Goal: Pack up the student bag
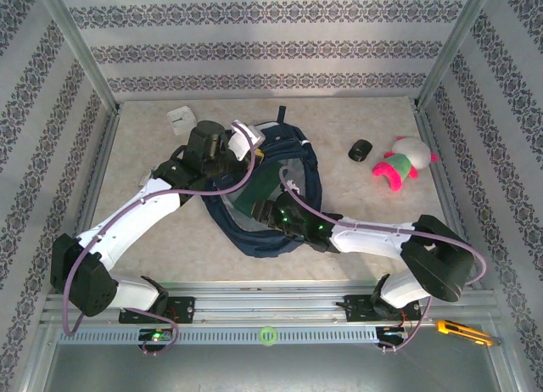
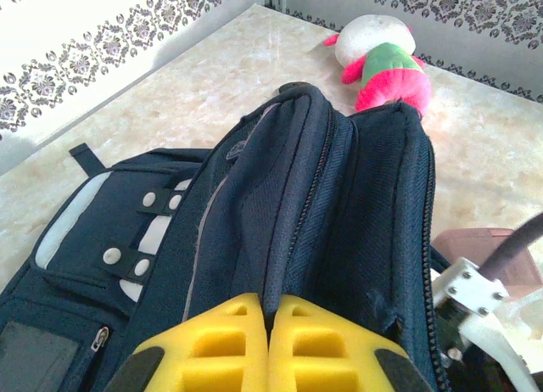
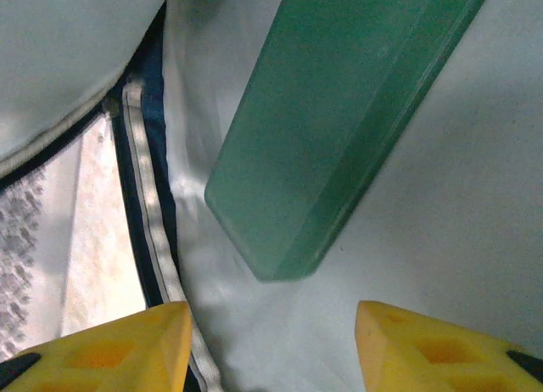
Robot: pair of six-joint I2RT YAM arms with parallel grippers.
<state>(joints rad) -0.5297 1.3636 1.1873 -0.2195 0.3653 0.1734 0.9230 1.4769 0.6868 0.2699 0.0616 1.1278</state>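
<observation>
The student bag point(image 1: 316, 187) is navy blue and lies in the middle of the table with its mouth held up. My left gripper point(image 1: 246, 142) is at the bag's top edge. In the left wrist view the yellow fingers of the left gripper point(image 2: 270, 303) are shut on a fold of the student bag point(image 2: 280, 180) beside a zipper. My right gripper point(image 1: 273, 212) reaches into the bag's opening. In the right wrist view the right gripper point(image 3: 273, 324) stands open over the pale lining, nothing between its fingers. A green box point(image 3: 339, 112) lies on the lining just ahead of them, apart from both fingers.
A pink, green and white plush toy point(image 1: 401, 161) lies at the right back, also seen beyond the bag point(image 2: 377, 57). A small black object point(image 1: 361, 149) sits beside it. A white tag point(image 1: 181, 118) lies at the back left. A yellow utility knife point(image 1: 462, 331) rests on the front rail.
</observation>
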